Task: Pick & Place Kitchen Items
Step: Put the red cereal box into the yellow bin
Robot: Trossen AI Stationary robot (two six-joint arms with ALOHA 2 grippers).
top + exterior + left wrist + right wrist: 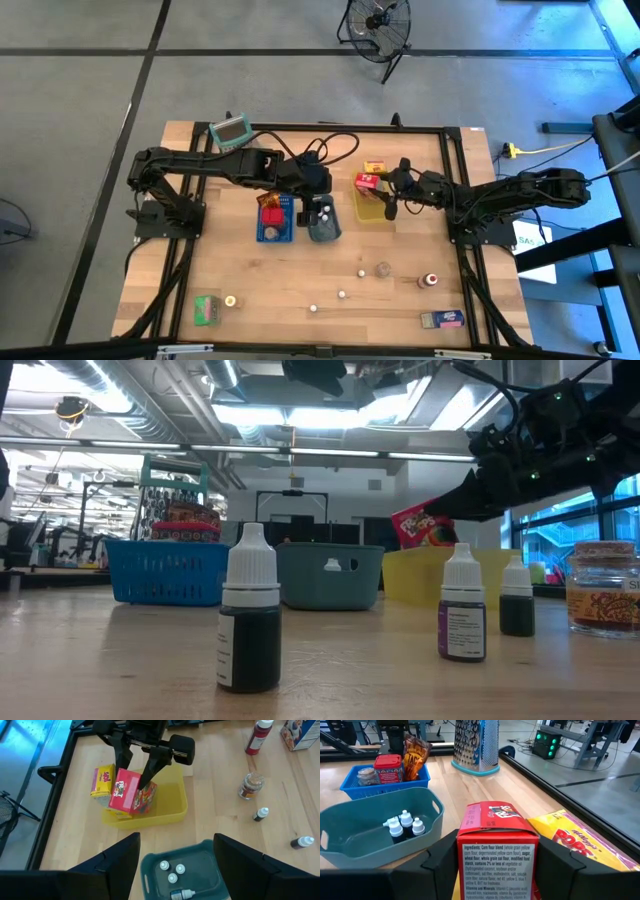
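A red carton [131, 792] stands tilted in the yellow tray [170, 812], with my right gripper [132, 775] shut on it. A yellow carton [102, 780] leans beside it in the same tray. My left gripper [176, 840] hangs open above the grey-blue tray [210, 852], which holds several white-capped bottles [172, 870]. It touches nothing. The blue tray [275, 235] beside it holds a red tin [387, 767] and a brown packet [415, 752]. My right gripper pinches the red carton's upper end [125, 775] between its two fingers, one on each broad side. The fingers slant down at it from the table's right. The carton leans over, its lower end down in the yellow tray behind the tray wall.
Loose on the near half of the table lie a green carton [206, 310], a blue carton [442, 319], a white-capped red bottle [429, 281], a small jar [382, 269] and several small white-capped bottles [342, 295]. A green-rimmed grater [231, 130] stands at the far left.
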